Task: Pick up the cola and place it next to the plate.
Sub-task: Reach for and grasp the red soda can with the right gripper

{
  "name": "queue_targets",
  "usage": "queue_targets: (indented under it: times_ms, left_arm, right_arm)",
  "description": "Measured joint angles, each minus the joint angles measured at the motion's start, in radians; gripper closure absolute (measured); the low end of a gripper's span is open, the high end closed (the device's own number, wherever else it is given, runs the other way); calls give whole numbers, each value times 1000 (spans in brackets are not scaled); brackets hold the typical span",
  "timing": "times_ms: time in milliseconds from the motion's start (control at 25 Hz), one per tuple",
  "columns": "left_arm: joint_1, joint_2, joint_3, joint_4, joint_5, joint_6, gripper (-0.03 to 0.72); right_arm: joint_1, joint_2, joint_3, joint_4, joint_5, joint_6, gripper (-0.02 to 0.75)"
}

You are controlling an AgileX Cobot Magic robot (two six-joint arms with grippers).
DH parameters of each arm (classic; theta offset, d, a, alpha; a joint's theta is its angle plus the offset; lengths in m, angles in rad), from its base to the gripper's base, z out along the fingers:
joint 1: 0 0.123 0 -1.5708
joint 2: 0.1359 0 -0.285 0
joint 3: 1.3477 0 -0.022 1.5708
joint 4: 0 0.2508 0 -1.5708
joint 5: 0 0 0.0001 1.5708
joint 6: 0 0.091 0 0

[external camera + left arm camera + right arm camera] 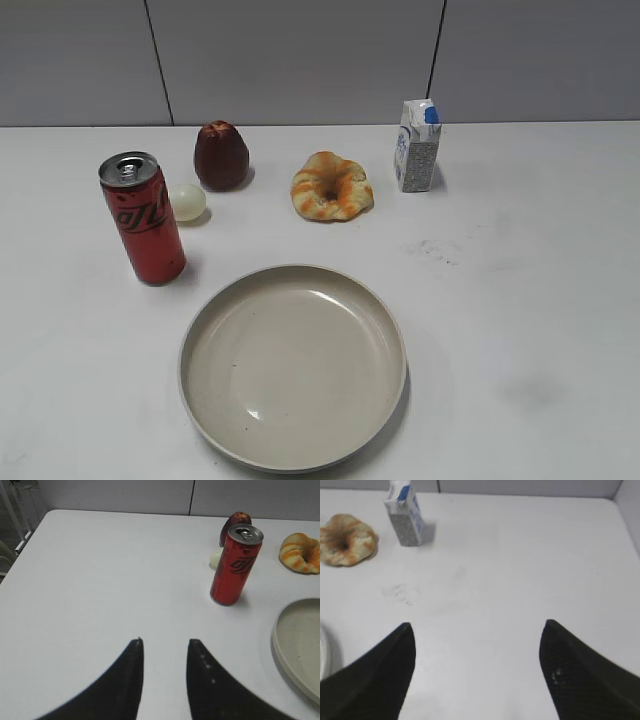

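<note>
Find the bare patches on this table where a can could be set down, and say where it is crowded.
Free: the table right of the plate, below the carton; also the strip left of the plate, below the can. Crowded: the back row, where can, pale ball, dark red fruit and pastry cluster.

Bare white counter (520, 300) is lying open right of the wide beige ceramic plate (293, 365). A pale round ball (186, 201) is crowding the tall red aluminium can (143, 217) from behind.
</note>
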Motion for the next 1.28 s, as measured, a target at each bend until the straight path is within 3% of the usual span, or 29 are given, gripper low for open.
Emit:
queue_targets:
  times_ms: [440,720,1000,1280]
  left_arm:
    - [0,0,0,0,0,0,451]
    - [0,0,0,0,0,0,451]
    - [0,0,0,0,0,0,451]
    - [0,0,0,0,0,0,451]
  right_arm:
    - [391,614,-489,58,222,-26,158]
    - [606,954,-909,61,330,-27,158]
    - [758,1259,-1321,31,372,-47,125]
    - [792,1462,-1538,31,331,-57,80]
